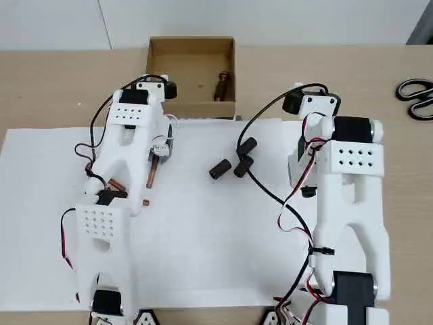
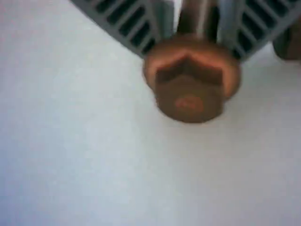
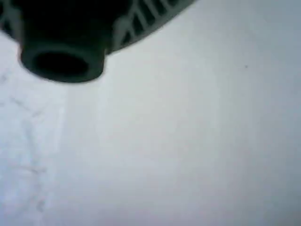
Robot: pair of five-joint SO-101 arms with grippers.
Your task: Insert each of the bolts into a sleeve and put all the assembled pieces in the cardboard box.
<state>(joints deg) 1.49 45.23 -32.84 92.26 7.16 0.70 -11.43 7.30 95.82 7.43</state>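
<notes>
Scissors (image 1: 416,96) right of cardboard box (image 1: 191,46); three loose sleeves (image 1: 220,169) near it, cable (image 1: 267,189) crossing them. Left gripper (image 2: 195,21) clamped on one bolt (image 2: 190,89), right gripper (image 1: 304,184) on another sleeve (image 3: 61,61).

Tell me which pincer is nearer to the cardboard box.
Left. The left pincer hangs close before the cardboard box; the right pincer is farther off to the side.

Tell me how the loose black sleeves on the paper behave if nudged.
The sleeves look like short cylinders lying on their sides, so they'd probably roll on the smooth paper. Two sit close together, so pushing one likely shifts its neighbour.
</notes>
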